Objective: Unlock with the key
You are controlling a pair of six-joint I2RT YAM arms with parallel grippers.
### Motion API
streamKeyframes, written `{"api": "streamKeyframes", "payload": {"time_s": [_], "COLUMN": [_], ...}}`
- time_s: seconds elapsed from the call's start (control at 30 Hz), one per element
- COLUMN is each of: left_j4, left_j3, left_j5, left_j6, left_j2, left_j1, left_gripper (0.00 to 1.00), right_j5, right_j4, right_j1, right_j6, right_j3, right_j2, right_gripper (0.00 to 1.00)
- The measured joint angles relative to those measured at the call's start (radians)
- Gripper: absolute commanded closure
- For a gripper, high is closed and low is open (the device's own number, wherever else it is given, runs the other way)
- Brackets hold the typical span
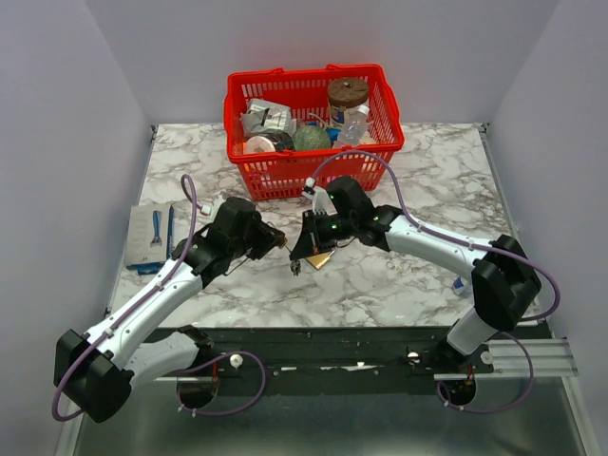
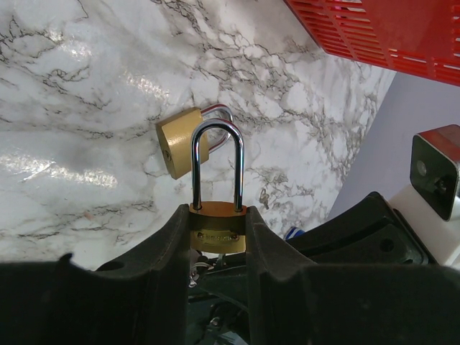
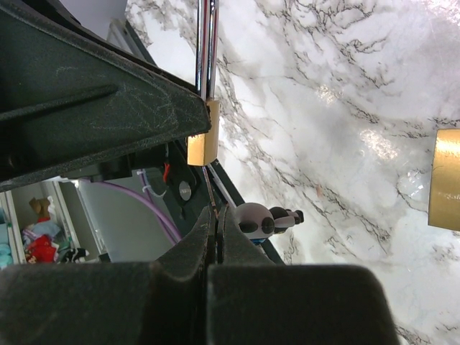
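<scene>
Surface: white marble-pattern table [image 1: 427,171] with grey veining, glossy with glare patches. Plain pale walls [image 1: 57,114] enclose it on the left, right and far sides. A red basket [image 1: 285,176] full of oddments stands at far centre. A blue-and-white pack [image 1: 152,237] lies flat at the left edge.

Arms: both reach in from the near edge and meet mid-table, just near of the basket. The left arm angles right and the right arm angles left, wrists nearly nose to nose.

Left gripper [image 2: 218,219]: fingers clamped on the brass body of the padlock [image 2: 218,230], one on each side. The padlock is held off the table, its steel shackle seated and pointing away from the wrist.

Right gripper [image 3: 216,223]: fingers pressed together, pinching a thin blade. This is probably the key [image 3: 209,194], though only a sliver shows. It runs up to the underside of the padlock's body.

A second padlock [image 2: 183,144] lies on its side on the marble just beyond the held one, apart from both grippers.
</scene>
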Motion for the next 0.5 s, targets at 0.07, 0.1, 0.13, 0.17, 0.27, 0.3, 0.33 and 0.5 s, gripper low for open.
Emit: {"api": "streamKeyframes", "payload": {"time_s": [0.07, 0.1, 0.13, 0.17, 0.27, 0.3, 0.33, 0.5], "left_j4": [0.0, 0.0, 0.001, 0.001, 0.001, 0.001, 0.001, 0.002], "left_j3": [0.0, 0.0, 0.0, 0.0, 0.0, 0.0, 0.0, 0.0], "left_j5": [0.0, 0.0, 0.001, 0.002, 0.004, 0.004, 0.004, 0.004], "left_j6": [0.0, 0.0, 0.0, 0.0, 0.0, 0.0, 0.0, 0.0], "left_j2": [0.002, 0.004, 0.007, 0.01, 0.018, 0.019, 0.019, 0.019], "left_j1": [0.0, -0.001, -0.002, -0.005, -0.009, -0.009, -0.009, -0.011], "left_gripper": [1.0, 1.0, 1.0, 1.0, 1.0, 1.0, 1.0, 1.0], "right_j5": [0.0, 0.0, 0.0, 0.0, 0.0, 0.0, 0.0, 0.001], "right_j4": [0.0, 0.0, 0.0, 0.0, -0.002, -0.003, -0.006, -0.015], "right_j1": [0.0, 0.0, 0.0, 0.0, 0.0, 0.0, 0.0, 0.0], "right_j6": [0.0, -0.001, -0.001, -0.002, -0.003, -0.003, -0.003, -0.003], "right_j3": [0.0, 0.0, 0.001, 0.001, 0.003, 0.003, 0.004, 0.014], "right_j2": [0.0, 0.0, 0.0, 0.001, 0.006, 0.008, 0.008, 0.014], "right_gripper": [0.99, 0.99, 0.99, 0.99, 0.99, 0.99, 0.99, 0.99]}}
